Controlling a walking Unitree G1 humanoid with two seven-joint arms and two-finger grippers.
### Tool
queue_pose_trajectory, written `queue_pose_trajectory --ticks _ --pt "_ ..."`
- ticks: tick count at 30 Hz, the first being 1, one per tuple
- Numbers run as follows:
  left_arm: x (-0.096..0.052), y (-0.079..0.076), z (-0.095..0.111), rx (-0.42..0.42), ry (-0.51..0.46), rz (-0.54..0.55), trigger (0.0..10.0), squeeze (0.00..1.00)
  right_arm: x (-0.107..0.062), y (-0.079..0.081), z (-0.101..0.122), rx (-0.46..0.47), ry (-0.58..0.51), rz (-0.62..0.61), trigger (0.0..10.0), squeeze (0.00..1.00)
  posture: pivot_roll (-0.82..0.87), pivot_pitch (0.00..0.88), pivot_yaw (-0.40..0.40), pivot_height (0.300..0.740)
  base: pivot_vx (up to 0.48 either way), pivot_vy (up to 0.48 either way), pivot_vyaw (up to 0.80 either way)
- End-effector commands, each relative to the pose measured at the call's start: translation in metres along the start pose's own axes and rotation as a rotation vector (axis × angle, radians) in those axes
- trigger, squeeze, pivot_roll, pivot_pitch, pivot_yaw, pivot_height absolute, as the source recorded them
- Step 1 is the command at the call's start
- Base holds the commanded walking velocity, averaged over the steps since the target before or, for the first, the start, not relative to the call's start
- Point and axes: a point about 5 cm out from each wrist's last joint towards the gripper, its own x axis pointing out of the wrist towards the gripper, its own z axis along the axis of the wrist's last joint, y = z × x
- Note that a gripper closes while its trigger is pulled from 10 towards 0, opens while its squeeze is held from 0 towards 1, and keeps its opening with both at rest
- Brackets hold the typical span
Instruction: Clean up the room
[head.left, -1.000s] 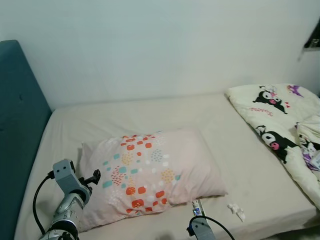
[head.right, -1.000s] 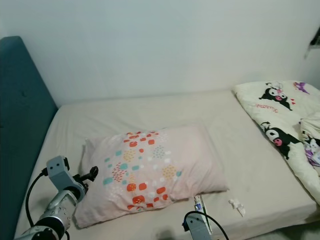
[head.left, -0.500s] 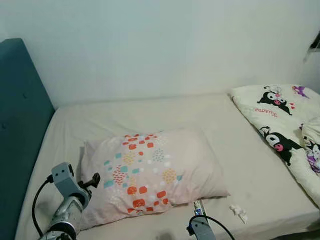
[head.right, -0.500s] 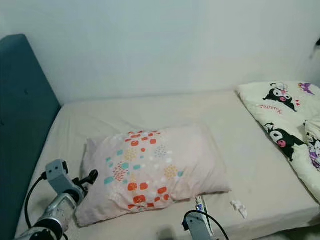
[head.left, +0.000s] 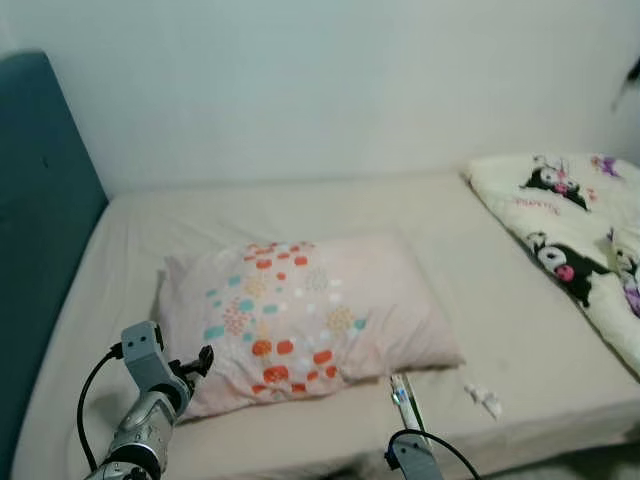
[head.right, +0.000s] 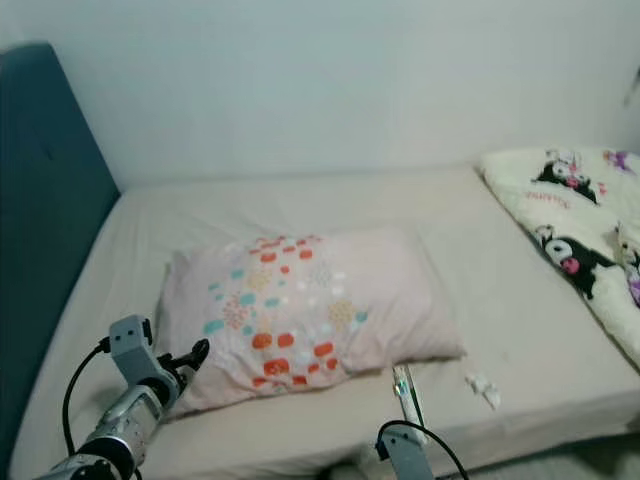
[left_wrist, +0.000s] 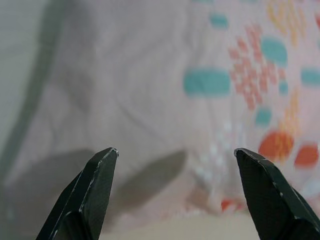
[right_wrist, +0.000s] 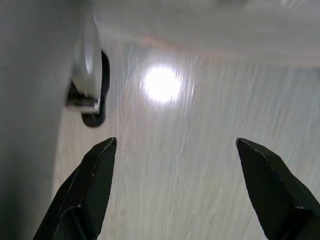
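Our left gripper (head.left: 203, 357) hovers at the near left corner of a pink pillow (head.left: 300, 320), its two black fingers (left_wrist: 95, 192) spread wide apart with nothing between them; in the left wrist view the pillow (left_wrist: 210, 100) and its teal and orange patches lie just beyond the tips. Our right gripper (right_wrist: 175, 150) hangs low beside the bed, fingers (right_wrist: 90, 187) likewise parted and empty, pointed down at a pale wood-grain floor (right_wrist: 200, 175) where a bright spot of light reflects; a dark foot or caster (right_wrist: 95, 100) sits under a pale upright surface at the edge of that view. The top of our right arm (head.left: 412, 459), with its black cable, rises at the bottom of the head view.

The pillow lies flat on the beige sheet of the bed (head.left: 300, 210), toward the near edge, well apart from the teal headboard (head.left: 40, 230) on our left. Just beside the pillow's near right corner rests a slim tube-like item (head.left: 403, 393), and near it a small crumpled white scrap (head.left: 486, 400). At the far right a cream quilt (head.left: 570, 230) printed with black cartoon figures is bunched against the pale wall (head.left: 320, 80).
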Motion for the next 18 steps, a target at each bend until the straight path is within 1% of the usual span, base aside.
queue_pose_trajectory --ticks 1,4,6,7,9,10,11,13,14,16,17,18 --pt "0.004 -0.01 0.005 0.052 -0.013 -0.052 10.0 0.0 0.0 0.011 -0.002 0.008 0.006 0.036 10.0 0.0 -0.08 0.057 -0.006 0.626 0.0 0.0 0.0" --pt "0.005 -0.012 0.005 0.076 -0.013 -0.065 10.0 0.0 0.0 0.011 -0.002 0.006 0.006 0.034 10.0 0.0 -0.08 0.059 -0.006 0.626 0.0 0.0 0.0" --pt "0.005 -0.014 0.006 0.126 -0.013 -0.075 10.0 0.0 0.0 0.011 -0.002 0.003 0.007 0.033 10.0 0.0 -0.08 0.06 -0.005 0.626 0.0 0.0 0.0" --pt "0.005 -0.015 0.007 0.182 -0.008 -0.071 10.0 0.0 0.0 0.011 -0.002 0.002 0.007 0.032 10.0 0.0 -0.08 0.06 -0.006 0.626 0.0 0.0 0.0" --pt "0.005 -0.015 0.007 0.242 -0.003 -0.064 10.0 0.0 0.0 0.011 -0.002 0.0 0.008 0.033 10.0 0.0 -0.08 0.06 -0.006 0.626 0.0 0.0 0.0" --pt "0.006 -0.016 0.007 0.311 -0.003 -0.062 10.0 0.0 0.0 0.011 -0.002 -0.004 0.01 0.031 10.0 0.0 -0.08 0.062 -0.005 0.626 0.0 0.0 0.0" --pt "0.006 -0.018 0.008 0.402 -0.006 -0.063 10.0 0.0 0.0 0.011 -0.003 -0.011 0.016 0.027 10.0 0.0 -0.08 0.063 -0.004 0.626 0.0 0.0 0.0" --pt "0.007 -0.024 0.01 0.538 -0.022 -0.082 10.0 0.0 0.0 0.011 -0.004 -0.017 0.024 0.022 10.0 0.0 -0.08 0.064 -0.004 0.621 0.0 0.0 0.0" --pt "0.007 -0.024 0.01 0.538 -0.022 -0.082 10.0 0.0 0.0 0.011 -0.004 -0.017 0.024 0.022 10.0 0.0 -0.08 0.064 -0.004 0.621 0.0 0.0 0.0" --pt "0.008 -0.033 0.011 0.656 -0.047 -0.12 10.0 0.0 0.0 0.011 -0.004 -0.017 0.026 0.021 10.0 0.0 -0.08 0.065 -0.003 0.611 0.0 0.0 0.0" --pt "0.008 -0.033 0.011 0.656 -0.047 -0.12 10.0 0.0 0.0 0.011 -0.004 -0.017 0.026 0.021 10.0 0.0 -0.08 0.065 -0.003 0.611 0.0 0.0 0.0" --pt "0.009 -0.038 0.011 0.735 -0.064 -0.139 10.0 0.0 0.0 0.011 -0.004 -0.018 0.025 0.021 10.0 0.0 -0.08 0.067 -0.002 0.606 0.0 0.0 0.0"
